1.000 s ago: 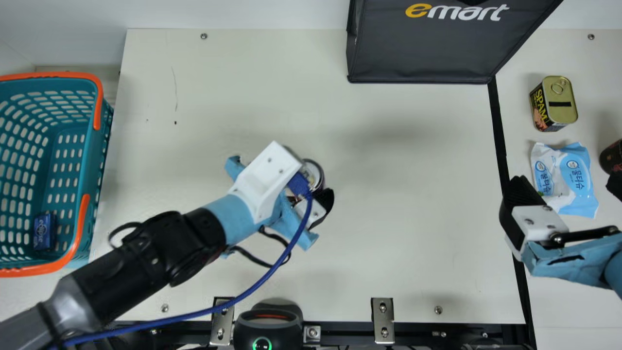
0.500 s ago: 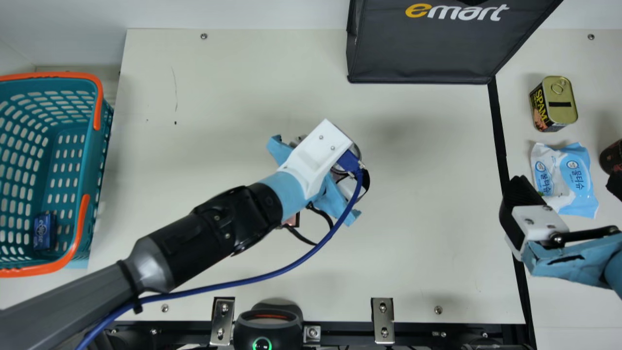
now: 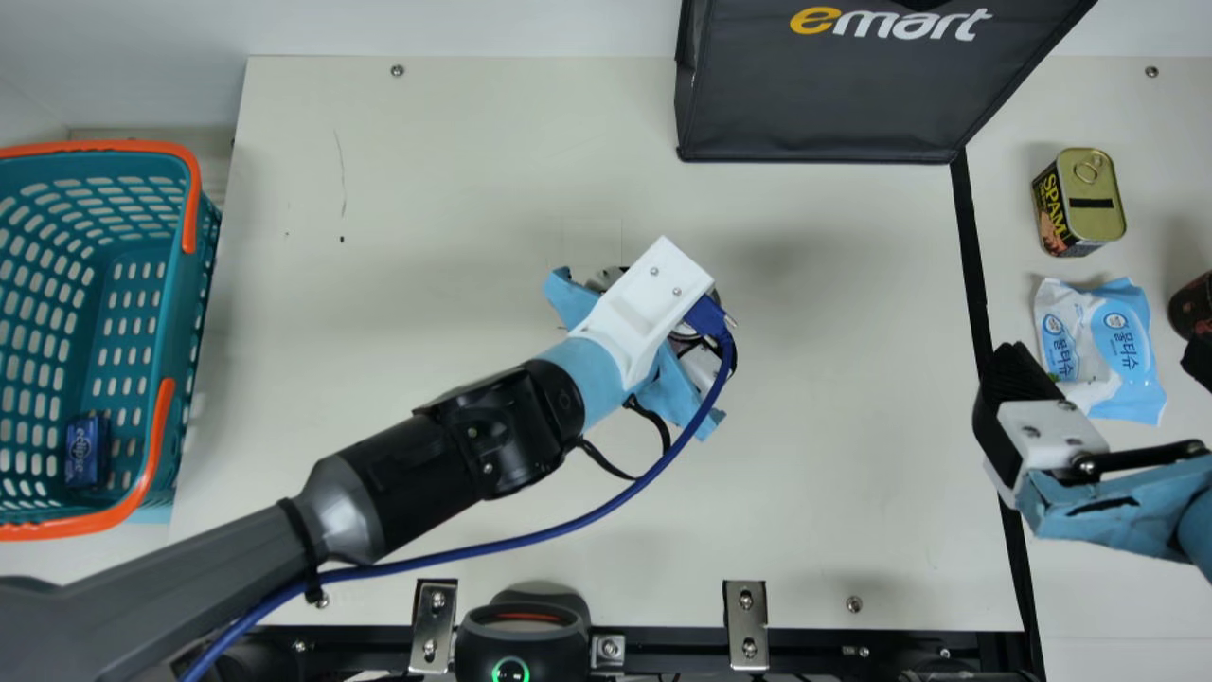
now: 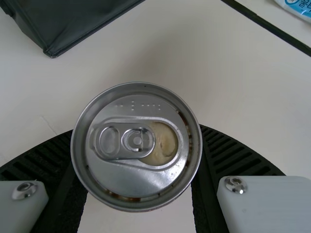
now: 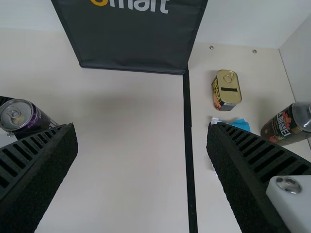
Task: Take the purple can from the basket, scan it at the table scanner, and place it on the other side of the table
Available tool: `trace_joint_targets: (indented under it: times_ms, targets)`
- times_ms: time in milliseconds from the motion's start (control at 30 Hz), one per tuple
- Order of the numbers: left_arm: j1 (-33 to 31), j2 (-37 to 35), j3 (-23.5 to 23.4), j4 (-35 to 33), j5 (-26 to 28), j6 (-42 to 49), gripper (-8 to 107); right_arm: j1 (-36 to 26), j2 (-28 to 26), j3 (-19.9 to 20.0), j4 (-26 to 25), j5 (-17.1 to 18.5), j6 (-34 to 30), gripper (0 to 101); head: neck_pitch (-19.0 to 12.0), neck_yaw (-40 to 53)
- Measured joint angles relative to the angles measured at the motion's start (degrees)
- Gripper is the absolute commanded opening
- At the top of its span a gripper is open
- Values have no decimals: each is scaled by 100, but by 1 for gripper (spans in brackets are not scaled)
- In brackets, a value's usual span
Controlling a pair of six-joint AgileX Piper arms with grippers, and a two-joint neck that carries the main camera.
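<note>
Left tool pinches purple can; right tool spread. Transfer step likely; next, set can down upright about here.

In main view, looking from high down on table; in left wrist view, from very near on can; in right one, from farther, towards bag, shared by all
</note>
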Motion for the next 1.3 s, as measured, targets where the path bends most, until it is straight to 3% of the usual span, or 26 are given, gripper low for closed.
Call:
trace_joint_targets:
  times_ms: [600,967,1300]
  targets:
    - [18,-106,113,18,-69,-48,89,0,0,0,0,0,0,95,0,0]
    - [41,-627,472,149,-292,-264,90,0,0,0,0,0,0,95,9,-9]
    - [262,-1971,1388,-291,-556,67,90,0,0,0,0,0,0,95,9,-9]
